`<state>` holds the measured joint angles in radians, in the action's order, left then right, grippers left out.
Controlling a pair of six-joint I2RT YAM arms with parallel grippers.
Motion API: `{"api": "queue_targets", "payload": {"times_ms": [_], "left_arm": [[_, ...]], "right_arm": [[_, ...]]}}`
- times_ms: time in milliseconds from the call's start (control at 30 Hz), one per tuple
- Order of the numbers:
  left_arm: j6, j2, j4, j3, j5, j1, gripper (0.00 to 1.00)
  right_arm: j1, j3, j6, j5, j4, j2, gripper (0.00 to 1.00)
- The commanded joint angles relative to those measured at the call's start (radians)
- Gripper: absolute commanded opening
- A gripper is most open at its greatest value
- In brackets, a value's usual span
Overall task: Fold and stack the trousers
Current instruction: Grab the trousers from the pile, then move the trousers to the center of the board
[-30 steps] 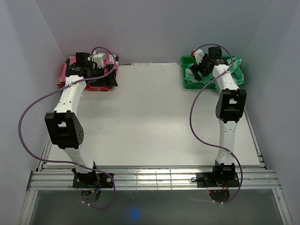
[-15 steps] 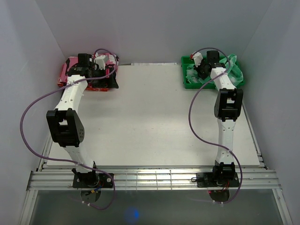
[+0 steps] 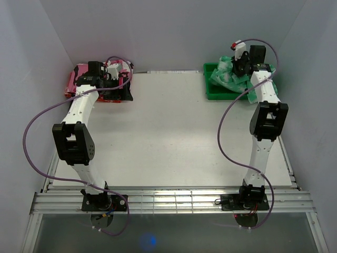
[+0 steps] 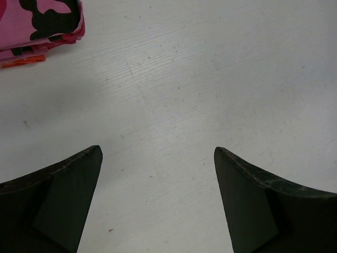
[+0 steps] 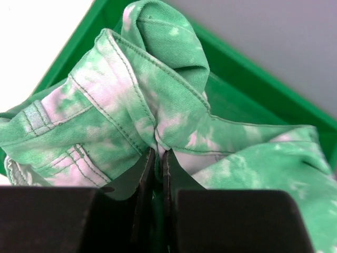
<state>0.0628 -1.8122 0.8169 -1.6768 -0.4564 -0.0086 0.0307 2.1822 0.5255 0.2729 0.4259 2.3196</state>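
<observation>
Green tie-dye trousers (image 5: pixel 121 105) in the tight pinch of the right hand (image 5: pixel 159 158), over the tray (image 5: pixel 247 89)

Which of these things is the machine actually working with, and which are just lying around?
In the job: green tie-dye trousers, pinched by the right claw.
Lying about: green tray beneath them, pink camouflage cloth, open left claw.

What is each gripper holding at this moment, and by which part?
The right gripper is shut on the trousers, pinching a bunched fold beside a stitched seam. The left gripper is open and holds nothing.
</observation>
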Motion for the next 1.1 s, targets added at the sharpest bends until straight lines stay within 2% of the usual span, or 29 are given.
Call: {"api": "queue_targets", "payload": {"times_ms": [0, 267, 433, 567, 767, 900, 1067], "left_arm": [[0.003, 0.047, -0.002, -0.001, 0.013, -0.001, 0.98], [-0.03, 0.036, -0.016, -0.034, 0.048, 0.007, 0.98], [-0.052, 0.013, -0.022, -0.08, -0.001, 0.085, 0.98], [-0.083, 0.004, -0.033, -0.126, -0.05, 0.116, 0.98], [-0.031, 0.068, -0.061, -0.127, -0.125, 0.133, 0.98], [0.055, 0.189, -0.137, -0.02, -0.23, 0.134, 0.98], [0.124, 0.333, -0.111, 0.097, -0.298, 0.136, 0.98]], "right_arm": [[0.018, 0.047, -0.106, 0.078, -0.122, -0.158, 0.08], [0.06, 0.025, -0.17, 0.186, -0.189, -0.339, 0.08], [0.086, 0.001, -0.209, 0.239, -0.207, -0.494, 0.08], [0.089, -0.076, -0.228, 0.307, -0.233, -0.63, 0.08], [0.078, -0.254, -0.32, 0.518, -0.248, -0.81, 0.08], [-0.032, -0.41, -0.372, 0.594, -0.22, -0.884, 0.08], [-0.341, -0.616, -0.354, 0.601, -0.205, -0.872, 0.08]]}}
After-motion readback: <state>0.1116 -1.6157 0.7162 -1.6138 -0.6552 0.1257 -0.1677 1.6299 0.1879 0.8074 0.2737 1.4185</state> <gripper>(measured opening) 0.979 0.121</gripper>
